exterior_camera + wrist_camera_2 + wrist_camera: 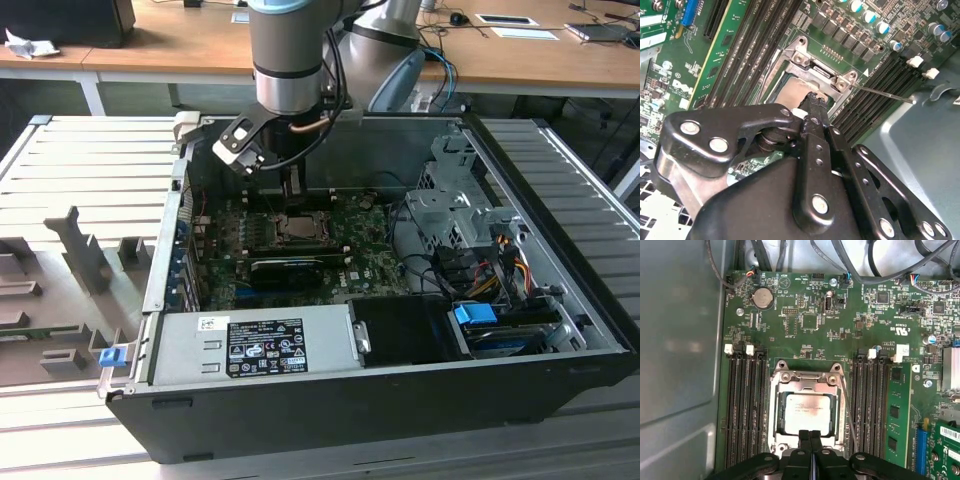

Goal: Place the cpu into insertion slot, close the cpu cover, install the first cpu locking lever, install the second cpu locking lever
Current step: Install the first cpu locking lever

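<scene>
1. Inside the open computer case (400, 385), my gripper (810, 435) hangs low over the insertion slot (782, 415) on the green motherboard (810, 320). Its two fingers are brought together with nothing between them.
2. The cpu (807, 412) lies flat in the slot with its silver-grey top up, as both wrist views show. In the second wrist view the gripper (815, 97) has its tips at the edge of the chip (792, 92). I cannot tell whether they touch metal.
3. The cpu cover (839, 412) appears to be down, with its frame around the chip and the metal top showing through the window.
4. One thin locking lever (849, 412) stands out beside the socket, slanting across the black memory slots (745, 405). By my reading it is not yet latched.
5. I judge the chip light and stiff but delicate on its underside, so it is best held by its pale edges and never pressed on a corner.
6. The cover looks thin, rigid and a little springy, so any push should go on the frame rail.
7. The lever is bare wire, likely slick and springy, and is best caught near its free end (910, 101).
</scene>
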